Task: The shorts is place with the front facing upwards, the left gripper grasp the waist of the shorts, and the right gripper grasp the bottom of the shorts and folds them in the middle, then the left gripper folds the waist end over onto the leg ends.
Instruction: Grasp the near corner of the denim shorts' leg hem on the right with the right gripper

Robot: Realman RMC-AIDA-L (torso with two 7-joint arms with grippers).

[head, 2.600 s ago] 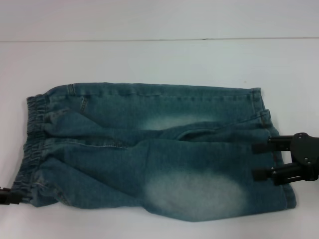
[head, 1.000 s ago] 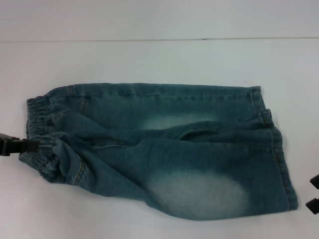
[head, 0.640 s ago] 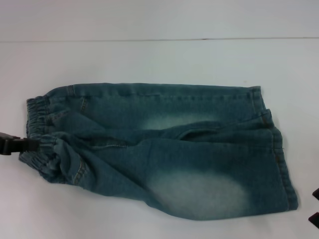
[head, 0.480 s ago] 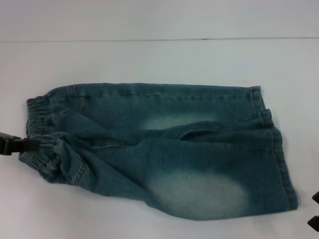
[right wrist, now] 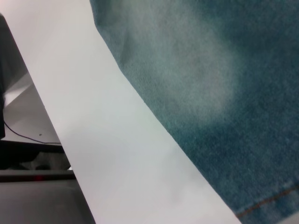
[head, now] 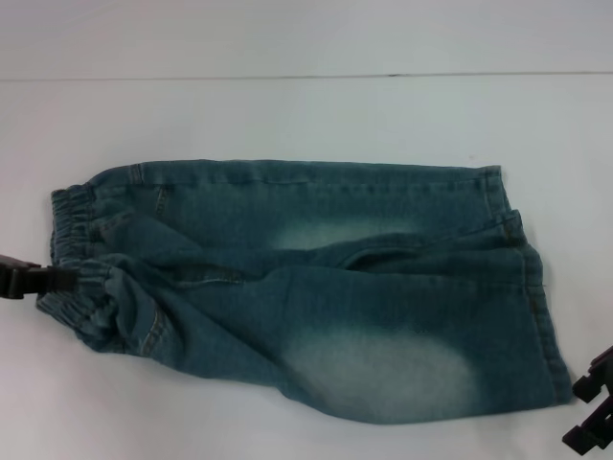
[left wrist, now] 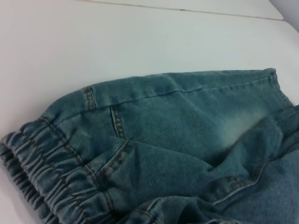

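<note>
Shorts [head: 306, 287] of faded blue-green denim lie on the white surface [head: 306, 115], spread out with the two legs side by side. The gathered waistband [head: 72, 268] points toward the left edge of the surface, and the leg ends [head: 532, 287] point toward the right edge. A pale worn patch shows on the nearer leg, near the front edge. The left pincer [head: 43, 280] is at the left edge, level with the waistband, and its black tip touches the bunched elastic; its fingers are clamped on the cloth. The right pincer [head: 592, 412] is at the front right corner, just beside the hem of the nearer leg but apart from it, and its two fingers stand apart, holding nothing.
</note>
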